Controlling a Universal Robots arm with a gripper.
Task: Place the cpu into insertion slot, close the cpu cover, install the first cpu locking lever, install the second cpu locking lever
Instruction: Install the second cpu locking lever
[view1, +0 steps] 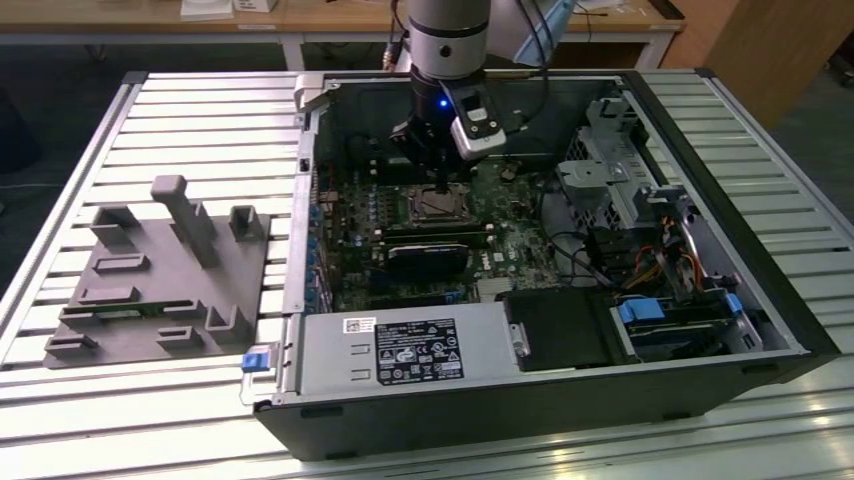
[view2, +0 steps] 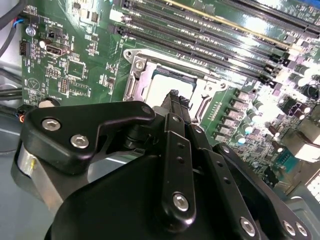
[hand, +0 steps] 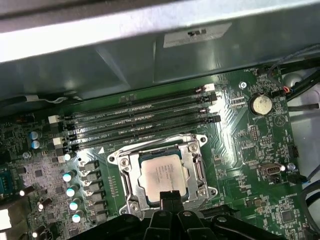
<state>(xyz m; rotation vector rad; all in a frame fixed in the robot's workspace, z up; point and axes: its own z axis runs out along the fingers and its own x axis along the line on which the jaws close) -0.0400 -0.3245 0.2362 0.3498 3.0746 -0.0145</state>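
Silver slatted metal forms the surface on which a black tower computer case lies open on its side. Beside it, toward the exterior view's left, sits a grey moulded fixture block. Inside the case lies the green motherboard with its long black memory slots.

From above, the grey-and-black robot arm reaches straight down into the case, its wrist roughly vertical and its black end effector poised just over the socket area.

In both wrist views the small square insertion slot with its thin silver rim already carries the flat square cpu with a silvery-tan metal top, lying level within it. The thin silver cpu cover frame appears to lie down around the chip, its cut-out centre showing the metal top. So I judge the placing done and probably the cover closed, with the work now at the locking levers, though I cannot make out either lever well enough to say whether one is latched.

The end effector's black fingertips seem drawn together into one narrow tip, holding nothing, right at the socket's near edge. Whether it touches the frame I cannot tell. Any lever work here calls for a fine, steady push beside the chip.
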